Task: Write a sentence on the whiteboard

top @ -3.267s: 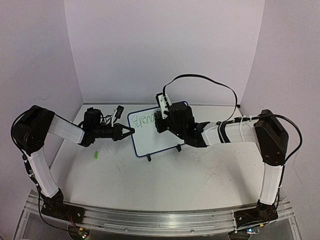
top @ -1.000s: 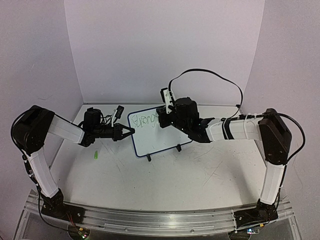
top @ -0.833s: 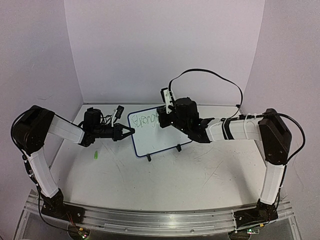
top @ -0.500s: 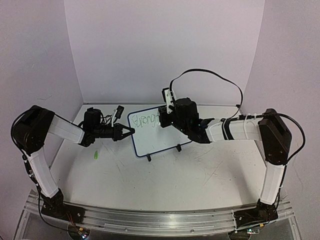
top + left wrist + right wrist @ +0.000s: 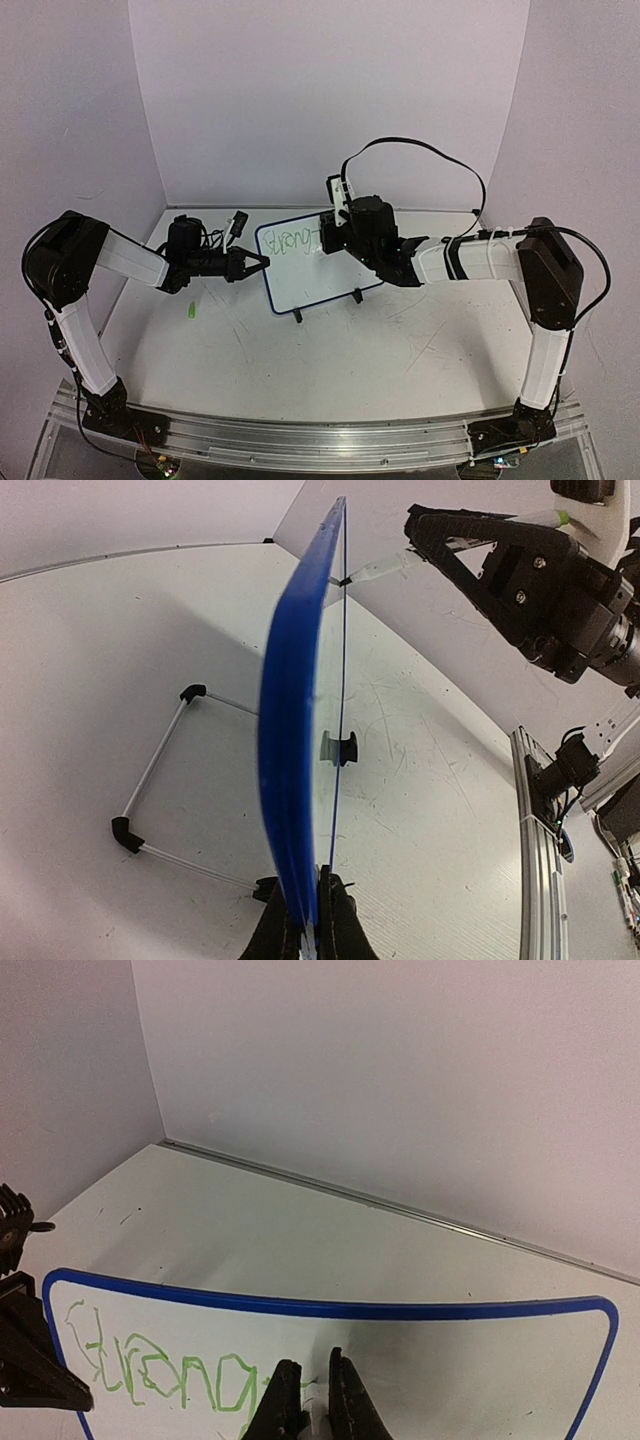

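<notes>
The whiteboard (image 5: 322, 278) stands upright at mid-table on two black clip feet, with a blue frame. One line of green lettering (image 5: 291, 240) runs along its top left, and also shows in the right wrist view (image 5: 150, 1378). My left gripper (image 5: 260, 262) is shut on the board's left edge; the left wrist view shows the board (image 5: 292, 730) edge-on between the shut jaws (image 5: 312, 932). My right gripper (image 5: 326, 238) is shut on a white pen (image 5: 378, 570) whose tip touches the board just right of the lettering (image 5: 318, 1392).
A small green object (image 5: 189, 311) lies on the table left of the board. A wire stand (image 5: 150, 780) props the board from behind. The back wall and side walls close in the table. The right arm's cable (image 5: 420, 150) loops above the board.
My right gripper and the pen have shifted right along the board's top line, and the green lettering has grown longer. The left gripper and the board have not moved.
</notes>
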Robot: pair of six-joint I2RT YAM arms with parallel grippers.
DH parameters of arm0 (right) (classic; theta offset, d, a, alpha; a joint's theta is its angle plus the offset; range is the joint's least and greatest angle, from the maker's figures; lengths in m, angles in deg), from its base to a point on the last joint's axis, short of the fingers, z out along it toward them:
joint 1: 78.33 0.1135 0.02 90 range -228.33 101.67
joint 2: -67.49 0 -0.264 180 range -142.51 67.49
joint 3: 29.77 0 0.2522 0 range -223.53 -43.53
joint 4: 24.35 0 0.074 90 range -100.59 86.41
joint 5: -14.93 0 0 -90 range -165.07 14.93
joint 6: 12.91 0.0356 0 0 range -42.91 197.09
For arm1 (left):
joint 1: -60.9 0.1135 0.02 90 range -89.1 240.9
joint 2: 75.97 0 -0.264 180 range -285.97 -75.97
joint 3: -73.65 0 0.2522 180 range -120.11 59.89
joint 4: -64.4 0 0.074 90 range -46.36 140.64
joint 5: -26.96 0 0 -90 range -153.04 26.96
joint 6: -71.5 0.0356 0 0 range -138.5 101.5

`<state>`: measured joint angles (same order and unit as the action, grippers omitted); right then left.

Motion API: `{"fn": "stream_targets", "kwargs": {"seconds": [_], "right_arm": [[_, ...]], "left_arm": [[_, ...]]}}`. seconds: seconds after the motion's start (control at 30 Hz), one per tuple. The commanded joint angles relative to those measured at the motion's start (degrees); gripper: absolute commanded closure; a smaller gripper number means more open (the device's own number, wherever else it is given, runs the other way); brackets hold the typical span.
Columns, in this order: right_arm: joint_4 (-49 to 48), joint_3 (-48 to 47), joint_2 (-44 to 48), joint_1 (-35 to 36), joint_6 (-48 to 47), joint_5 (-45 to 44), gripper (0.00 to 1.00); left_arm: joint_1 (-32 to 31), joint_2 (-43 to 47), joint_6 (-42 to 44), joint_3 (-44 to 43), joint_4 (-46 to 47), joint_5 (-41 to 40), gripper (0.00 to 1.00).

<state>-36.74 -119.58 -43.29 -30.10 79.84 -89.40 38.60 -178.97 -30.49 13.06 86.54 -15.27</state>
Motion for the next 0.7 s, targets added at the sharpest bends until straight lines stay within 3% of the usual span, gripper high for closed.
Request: {"fn": "stream_targets", "kwargs": {"seconds": [0.0, 0.67], "right_arm": [[-1.7, 0.46, 1.8, -1.29, -1.67, -2.55, 1.0], [-2.1, -3.2, -0.2, -1.11, -2.29, 0.84, 1.0]], "left_arm": [[0.15, 0.7, 5.31, -0.72, -3.13, -4.35, 1.0], [0.12, 0.94, 5.51, -0.45, -3.14, -4.6, 1.0]]}}
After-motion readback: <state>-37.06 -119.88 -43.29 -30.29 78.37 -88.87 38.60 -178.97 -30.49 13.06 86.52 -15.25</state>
